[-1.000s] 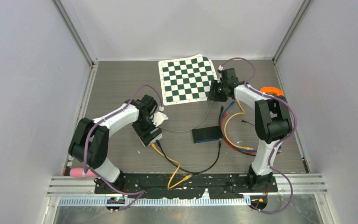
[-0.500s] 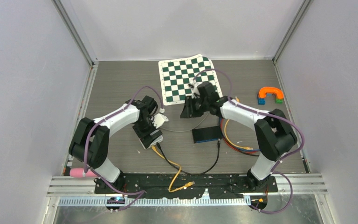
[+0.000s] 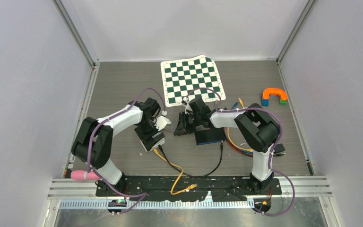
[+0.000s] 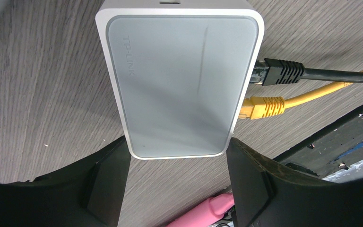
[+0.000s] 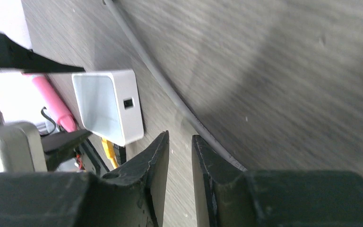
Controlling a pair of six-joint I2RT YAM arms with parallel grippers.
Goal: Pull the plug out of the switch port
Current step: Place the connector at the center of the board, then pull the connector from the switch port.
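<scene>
Go for the black plug (image 4: 279, 73) seated in the side of the switch (image 4: 177, 80), or the yellow plug (image 4: 264, 106) just beside it; cannot tell which is meant. Hold the switch flat on the tabletop (image 4: 42, 94) with the left end effector (image 4: 177, 153), clamped across its near end. Bring the right end effector (image 5: 179, 142), nearly together with only a slit showing and nothing in it, from beside the grey cable (image 5: 170, 94) round to the switch's plug side. Spread it, pinch the plug body, probably pressing any latch, and pull straight out along the port.
</scene>
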